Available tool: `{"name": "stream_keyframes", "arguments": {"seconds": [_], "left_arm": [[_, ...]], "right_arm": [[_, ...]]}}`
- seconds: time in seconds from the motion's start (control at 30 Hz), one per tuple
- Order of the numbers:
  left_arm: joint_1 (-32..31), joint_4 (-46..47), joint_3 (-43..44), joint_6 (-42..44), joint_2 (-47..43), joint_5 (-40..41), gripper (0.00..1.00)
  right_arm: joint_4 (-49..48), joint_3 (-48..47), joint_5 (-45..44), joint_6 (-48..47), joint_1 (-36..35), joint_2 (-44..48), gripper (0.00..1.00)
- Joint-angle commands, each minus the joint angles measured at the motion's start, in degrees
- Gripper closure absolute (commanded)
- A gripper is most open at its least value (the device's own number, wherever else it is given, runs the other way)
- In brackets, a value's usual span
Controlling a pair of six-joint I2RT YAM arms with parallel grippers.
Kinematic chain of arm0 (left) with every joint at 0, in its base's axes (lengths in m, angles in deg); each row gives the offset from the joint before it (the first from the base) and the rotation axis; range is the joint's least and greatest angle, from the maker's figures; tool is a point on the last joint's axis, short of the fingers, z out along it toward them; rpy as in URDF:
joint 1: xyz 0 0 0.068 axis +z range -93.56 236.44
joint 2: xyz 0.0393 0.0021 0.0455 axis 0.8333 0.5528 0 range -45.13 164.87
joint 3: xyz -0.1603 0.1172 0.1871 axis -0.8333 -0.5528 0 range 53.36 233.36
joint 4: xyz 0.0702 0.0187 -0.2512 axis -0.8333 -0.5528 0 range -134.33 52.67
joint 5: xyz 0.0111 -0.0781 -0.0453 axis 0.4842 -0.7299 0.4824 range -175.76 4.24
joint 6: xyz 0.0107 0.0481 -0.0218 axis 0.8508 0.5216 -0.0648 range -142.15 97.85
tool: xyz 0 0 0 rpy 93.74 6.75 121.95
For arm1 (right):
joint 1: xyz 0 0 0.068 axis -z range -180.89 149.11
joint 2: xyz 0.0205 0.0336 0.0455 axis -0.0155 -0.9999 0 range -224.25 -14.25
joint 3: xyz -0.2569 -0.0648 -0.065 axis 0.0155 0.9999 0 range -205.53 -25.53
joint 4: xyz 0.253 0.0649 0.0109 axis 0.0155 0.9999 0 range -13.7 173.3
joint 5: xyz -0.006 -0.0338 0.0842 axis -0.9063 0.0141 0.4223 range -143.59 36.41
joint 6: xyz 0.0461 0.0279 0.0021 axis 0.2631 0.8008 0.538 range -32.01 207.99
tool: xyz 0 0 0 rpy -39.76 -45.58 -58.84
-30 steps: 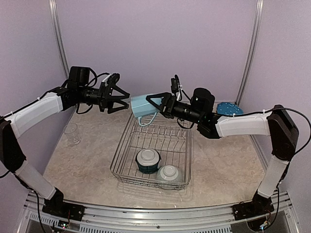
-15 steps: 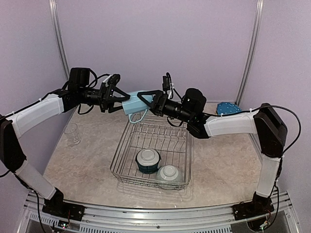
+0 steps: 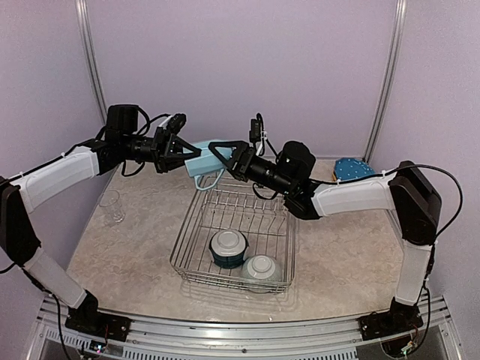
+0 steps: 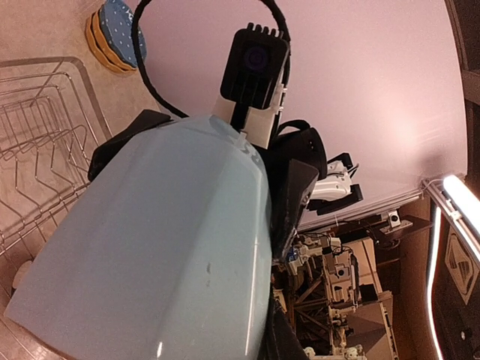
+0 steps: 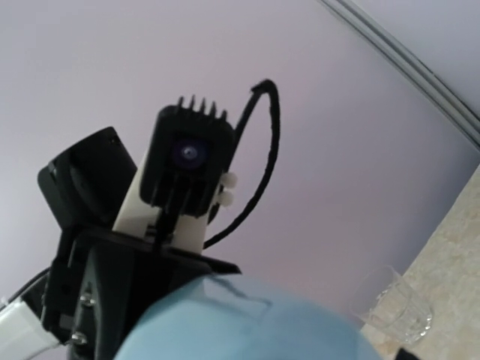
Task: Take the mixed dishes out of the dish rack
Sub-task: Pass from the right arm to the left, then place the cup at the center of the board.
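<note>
The light blue mug (image 3: pixel 199 160) is out of the dish rack (image 3: pixel 184 241), held in the air above the rack's far edge, lying on its side between the two arms; the right gripper (image 3: pixel 217 155) is clamped on one end; the left gripper (image 3: pixel 185 152) faces it with fingers nearly closed at the other end, and whether its pads touch cannot be told. Judged status: partly complete. The clear glass (image 3: pixel 111 208) stands upright on the table (image 3: pixel 352 255) left of the rack; the blue plate (image 4: pixel 120 34) lies stacked on the yellow-orange plates (image 4: pixel 100 45) near the far right corner. Outstanding: two small bowls, one teal (image 3: pixel 228 246) and one pale (image 3: pixel 262 268), sit at the rack's near end; the mug is not yet set down.
</note>
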Motion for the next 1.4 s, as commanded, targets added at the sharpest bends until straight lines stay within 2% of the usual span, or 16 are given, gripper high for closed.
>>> {"name": "stream_keyframes", "arguments": {"seconds": [0.0,0.07,0.17,0.37,0.43,0.53,0.63,0.73,0.87,0.97,1.03,1.2,1.37], "left_arm": [[-0.37,2.07,-0.98,0.19,-0.01,-0.77,0.94],[-0.32,1.91,-0.98,0.75,-0.37,-0.60,1.00],[-0.03,1.12,-0.94,2.10,-1.31,0.20,1.00],[1.61,0.83,-1.37,3.78,-4.09,1.75,1.00],[2.11,1.00,-1.67,4.40,-5.23,2.02,1.00],[2.69,1.24,-1.94,5.24,-6.70,2.34,1.00],[3.12,1.00,-2.00,5.91,-7.34,2.60,1.00],[3.63,-3.09,-0.81,8.63,-7.59,5.23,1.00],[3.69,-18.26,4.11,16.71,-7.75,21.58,1.00],[4.37,-27.72,7.81,18.46,-6.32,38.16,1.00],[5.43,-31.87,9.82,18.41,-4.75,45.46,1.00],[9.85,-38.89,13.10,14.97,-0.32,51.94,1.00],[12.16,-48.72,20.07,14.79,8.77,57.34,1.00]], "right_arm": [[-5.92,-2.26,-0.91,0.45,-0.37,-0.43,1.00],[-5.53,-1.74,-0.82,0.35,-0.33,-0.38,0.94],[-5.29,-0.54,-1.02,-0.44,-0.29,0.17,0.78],[-2.22,2.64,-1.98,-1.37,0.44,2.10,0.22],[-2.31,4.30,-2.13,-1.47,0.83,2.74,0.11],[-3.31,6.72,-2.10,-1.69,1.41,3.83,0.01],[-6.50,9.03,-0.76,-1.30,2.40,4.96,0.00],[-4.55,10.22,-0.70,-2.19,3.08,6.70,0.00],[3.83,11.38,-2.82,-5.91,3.58,9.79,0.00],[8.46,12.19,-4.40,-8.85,3.63,12.29,0.00],[11.81,12.41,-5.80,-10.70,3.62,14.00,0.00],[17.78,12.69,-8.04,-14.78,3.60,16.73,0.00],[20.33,12.65,-9.18,-16.41,3.56,18.00,0.00]]}}
